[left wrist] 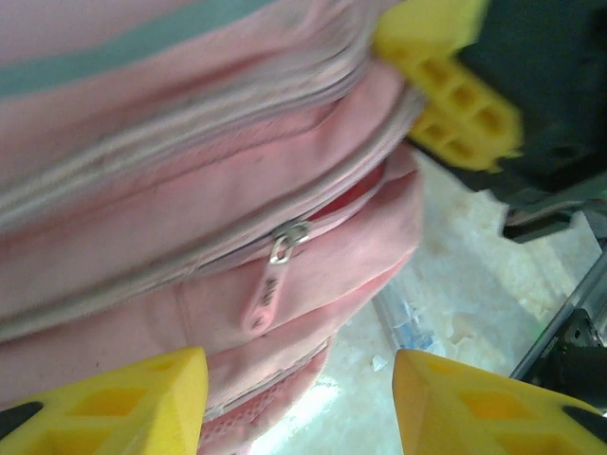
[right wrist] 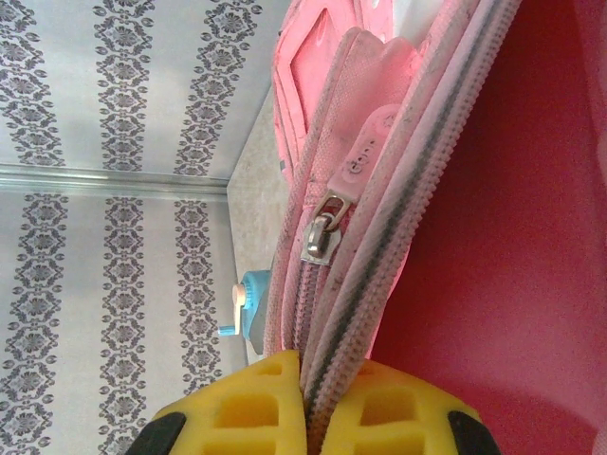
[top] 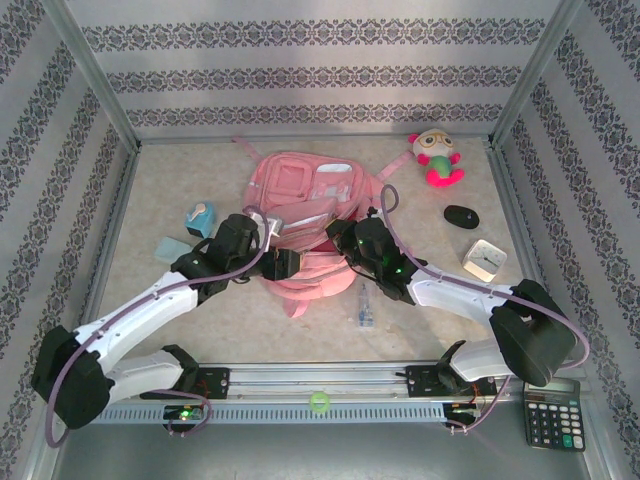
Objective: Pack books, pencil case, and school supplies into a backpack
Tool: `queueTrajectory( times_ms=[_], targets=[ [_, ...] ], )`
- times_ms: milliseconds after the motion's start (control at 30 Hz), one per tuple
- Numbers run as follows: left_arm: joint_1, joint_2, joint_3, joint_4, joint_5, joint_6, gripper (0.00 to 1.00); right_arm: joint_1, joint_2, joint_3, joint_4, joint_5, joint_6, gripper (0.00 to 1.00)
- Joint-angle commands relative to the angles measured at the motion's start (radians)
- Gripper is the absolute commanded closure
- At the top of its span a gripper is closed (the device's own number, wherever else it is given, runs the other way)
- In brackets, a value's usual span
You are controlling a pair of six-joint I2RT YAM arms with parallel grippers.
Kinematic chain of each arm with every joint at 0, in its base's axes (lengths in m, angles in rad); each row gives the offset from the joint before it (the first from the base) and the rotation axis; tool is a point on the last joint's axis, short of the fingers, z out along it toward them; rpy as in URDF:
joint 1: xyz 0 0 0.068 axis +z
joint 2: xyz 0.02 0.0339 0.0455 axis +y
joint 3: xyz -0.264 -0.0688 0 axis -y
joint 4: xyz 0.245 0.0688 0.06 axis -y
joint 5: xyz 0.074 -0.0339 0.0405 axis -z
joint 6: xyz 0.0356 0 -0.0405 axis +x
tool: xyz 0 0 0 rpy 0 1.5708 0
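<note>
The right end effector [right wrist: 305,403] is pinched tight on the zipped rim of the pink backpack [top: 310,185], which rises straight ahead of it. The left end effector [left wrist: 299,403] stands with its fingers apart, a zipper pull [left wrist: 268,299] just ahead of the gap. A clear packet [top: 366,305] lies on the worktop [top: 180,300] nearby.

The right pincer [right wrist: 305,384] is clamped tight on the backpack [right wrist: 375,85], with a fold of the pink zip edge squeezed between its two yellow fingers [right wrist: 251,403]. Just beyond the grip, a metal zip pull [right wrist: 321,237] with a pink rubber tab hangs off the track. Beside it the bag gapes, showing a deep pink-red lining [right wrist: 512,237]. Past the bag, a teal-and-white piece [right wrist: 248,313] sits on the pale counter [right wrist: 251,171], close to the patterned wall [right wrist: 114,190].
</note>
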Motion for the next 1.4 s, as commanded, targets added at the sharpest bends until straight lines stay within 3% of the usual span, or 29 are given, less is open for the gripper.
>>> queueTrajectory(
  times_ms=[0,200,433,733,933,1033,1367],
  targets=[
    [-0.010,0.045,-0.015,0.046,-0.008,-0.114,0.46,0.022,0.012,0.046,0.059,-0.023,-0.023,1.00],
    [-0.011,0.143,-0.003,0.147,0.013,-0.121,0.48,0.023,0.020,0.062,0.059,-0.030,-0.029,1.00],
    [-0.013,0.212,0.022,0.204,0.018,-0.122,0.58,0.027,0.034,0.075,0.065,-0.047,-0.026,1.00],
    [-0.027,0.199,0.044,0.202,0.004,-0.121,0.86,0.027,0.037,0.078,0.059,-0.045,-0.028,1.00],
    [-0.026,0.158,0.038,0.122,-0.075,-0.078,1.00,0.012,0.022,0.068,0.048,-0.075,-0.040,1.00],
    [-0.027,0.146,0.027,0.064,-0.134,-0.042,1.00,-0.012,0.003,0.058,0.040,-0.117,-0.051,1.00],
    [0.032,0.127,0.004,-0.081,-0.255,0.093,1.00,-0.192,-0.084,0.012,-0.035,-0.445,-0.102,1.00]
  ],
)
